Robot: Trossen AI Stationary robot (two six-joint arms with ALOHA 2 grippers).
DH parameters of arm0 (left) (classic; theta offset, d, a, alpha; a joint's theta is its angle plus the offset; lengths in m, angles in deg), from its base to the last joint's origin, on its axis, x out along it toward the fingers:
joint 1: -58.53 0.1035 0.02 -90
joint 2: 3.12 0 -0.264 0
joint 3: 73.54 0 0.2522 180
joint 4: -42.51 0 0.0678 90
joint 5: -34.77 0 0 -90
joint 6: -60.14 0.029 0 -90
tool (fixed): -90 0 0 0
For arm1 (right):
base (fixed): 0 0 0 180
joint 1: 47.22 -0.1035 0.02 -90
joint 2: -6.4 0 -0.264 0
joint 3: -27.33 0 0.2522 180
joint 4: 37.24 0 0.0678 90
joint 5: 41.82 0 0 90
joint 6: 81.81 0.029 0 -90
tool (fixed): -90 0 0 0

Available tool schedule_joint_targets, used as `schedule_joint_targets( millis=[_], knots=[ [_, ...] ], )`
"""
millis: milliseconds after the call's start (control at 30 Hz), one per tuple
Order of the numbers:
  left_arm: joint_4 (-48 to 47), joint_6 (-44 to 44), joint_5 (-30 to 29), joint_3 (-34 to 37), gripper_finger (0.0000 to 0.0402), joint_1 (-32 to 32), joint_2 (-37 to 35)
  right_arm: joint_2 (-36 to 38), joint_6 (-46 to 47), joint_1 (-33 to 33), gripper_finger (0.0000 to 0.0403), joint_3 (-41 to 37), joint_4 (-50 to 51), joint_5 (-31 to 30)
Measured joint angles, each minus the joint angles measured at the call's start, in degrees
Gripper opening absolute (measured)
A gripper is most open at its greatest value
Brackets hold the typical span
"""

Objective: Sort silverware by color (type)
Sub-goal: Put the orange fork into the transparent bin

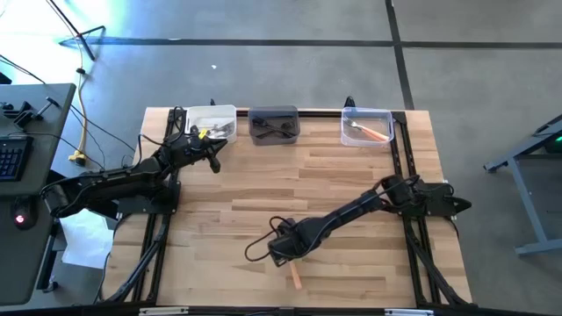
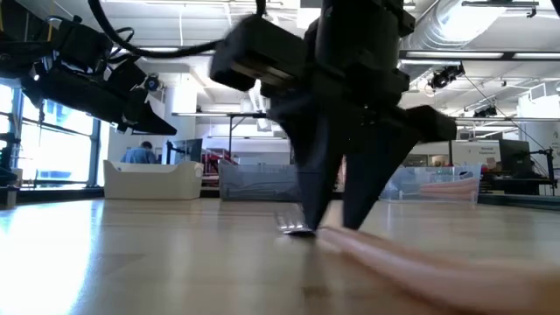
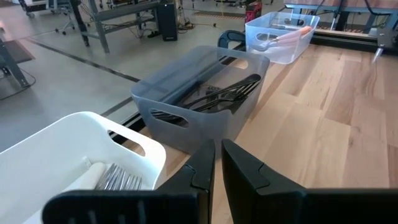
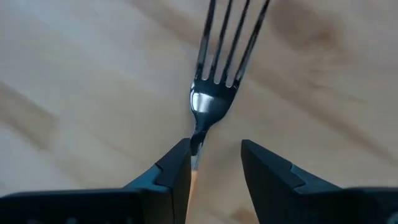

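Observation:
An orange-handled fork [image 1: 295, 276] lies flat on the table near its front edge. In the right wrist view its metal head [image 4: 211, 106] points away and its neck runs back between my fingers. My right gripper [image 1: 281, 252] is open and points down, with its fingertips at the table top [image 2: 331, 226] on either side of the fork's neck. My left gripper [image 1: 213, 159] is shut and empty. It hangs above the table just in front of the white bin [image 1: 211, 123]. My right gripper stands astride the fork's neck [image 4: 198, 140], coming from above, fingers across the fork. One finger [image 4: 177, 165] is right beside the neck. I cannot tell whether it touches. The fork lies flat on the table.
Three bins stand along the far edge. The white bin [image 3: 81, 149] holds white-handled forks, the grey bin [image 3: 205, 93] dark forks and the clear bin [image 1: 367, 125] orange-handled forks. The wooden table [image 1: 351, 184] lies bare between the arms.

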Motion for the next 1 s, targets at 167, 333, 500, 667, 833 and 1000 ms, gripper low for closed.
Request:
schedule_joint_targets(
  millis=[167, 333, 500, 667, 833, 1000],
  knots=[
    [0.01, 0.0, 0.0, 0.0, 0.0019, 0.01, 0.0, -0.55, -3.11, 1.13, 0.0124, 5.57, 12.39, -1.17],
    [0.02, 0.0, 0.0, 0.0, 0.0019, 0.0, 0.0, -0.29, -4.85, 1.51, 0.0123, 9.65, 15.87, -1.34],
    [0.0, 0.21, 0.0, 0.0, 0.0019, 0.0, 0.0, -0.27, -7.62, 0.94, 0.0123, 6.96, 12.81, -0.78],
    [-0.57, 0.39, 0.02, 0.0, 0.0019, 0.0, 0.0, -0.27, -8.03, 0.88, 0.0123, 1.98, 6.34, 0.13],
    [-0.94, 0.4, 0.02, 0.0, 0.0019, 0.01, 0.0, 0.0, -8.38, 0.88, 0.0113, -0.18, 5.13, 0.49],
    [-1.49, 0.37, 0.02, 0.0, 0.0019, 0.01, 0.0, 0.04, -12.09, 1.41, 0.0052, -0.37, 5.19, 0.88]
  ],
)
